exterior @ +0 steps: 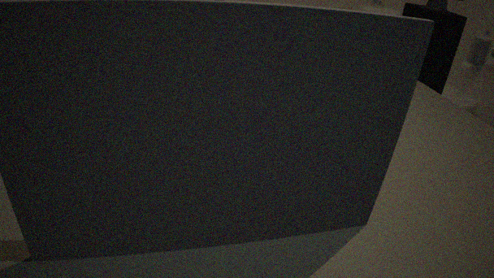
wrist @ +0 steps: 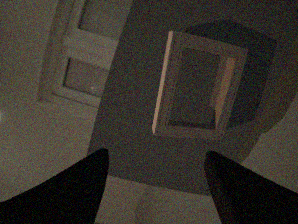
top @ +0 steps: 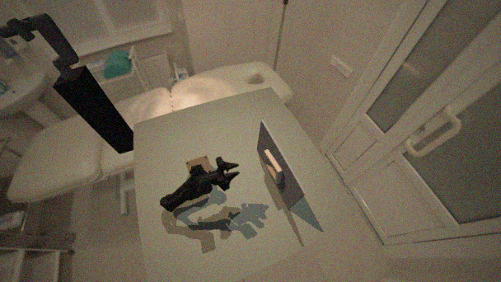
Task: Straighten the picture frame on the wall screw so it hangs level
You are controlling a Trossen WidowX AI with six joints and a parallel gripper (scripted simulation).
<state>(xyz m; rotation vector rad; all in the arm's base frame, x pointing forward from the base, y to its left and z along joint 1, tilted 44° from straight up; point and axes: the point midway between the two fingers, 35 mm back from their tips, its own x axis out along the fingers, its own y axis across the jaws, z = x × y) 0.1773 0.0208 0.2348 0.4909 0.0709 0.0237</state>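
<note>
My pincer (top: pixel 236 170) (wrist: pixel 157 152) is spread partway, its two dark fingertips apart with nothing between them. I take the upright panel (top: pixel 284 169) (exterior: pixel 211 130) (wrist: pixel 145 165) as my landmark. My pincer is well apart from it, on the side where the picture frame (top: pixel 273 162) (wrist: pixel 162 85) is mounted, and points toward it.

The picture frame is against this face of the panel, touching neither of my fingertips. From my wrist I see it beyond my fingertips, between the panel's near and far parts, a wooden rectangle with a dark middle. It looks tilted in that view, but my wrist may be turned too, so I cannot tell how far from level it hangs. The screw is hidden from me.

Behind my pincer, farther from the panel, runs my black arm (top: pixel 187 190), with a small tan plate (top: pixel 198 162) just beside it. The panel stands on the pale table (top: pixel 185 132) (exterior: pixel 443 175), which carries my arm too. In the exterior view the panel's back hides me and the frame. Past the table, on the side beyond the panel, is a white door (top: pixel 395 194).
</note>
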